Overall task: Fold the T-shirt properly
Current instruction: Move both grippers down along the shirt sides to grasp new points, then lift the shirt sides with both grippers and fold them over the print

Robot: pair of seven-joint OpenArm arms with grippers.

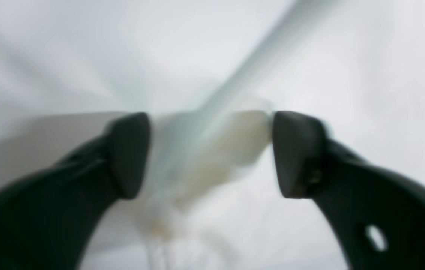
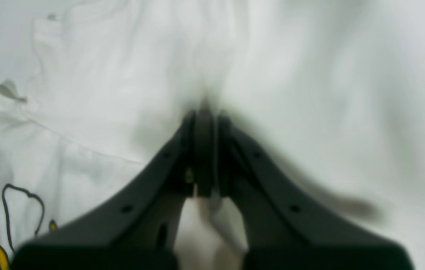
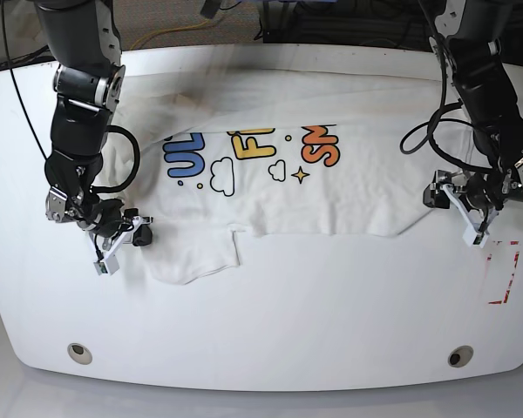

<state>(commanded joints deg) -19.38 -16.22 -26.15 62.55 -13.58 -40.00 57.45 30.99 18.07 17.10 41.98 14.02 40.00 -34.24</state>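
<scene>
Right claw (image 2: pixel 204 150): clamped tight, white cloth pinched between its tips
Left claw (image 1: pixel 211 153): spread wide, straddling a bunched fold of fabric, not squeezing it
T-shirt (image 3: pixel 331 196): spread across the white bench (image 3: pixel 270 331), print facing up, far part folded over

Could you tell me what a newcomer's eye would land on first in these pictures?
Most likely the large white cotton T-shirt with blue, yellow and orange cartoon lettering, spread across the middle of the white table. Next, the two dark arms at its ends: the right gripper is shut on fabric, while the left gripper is open astride a bunched fold.
</scene>
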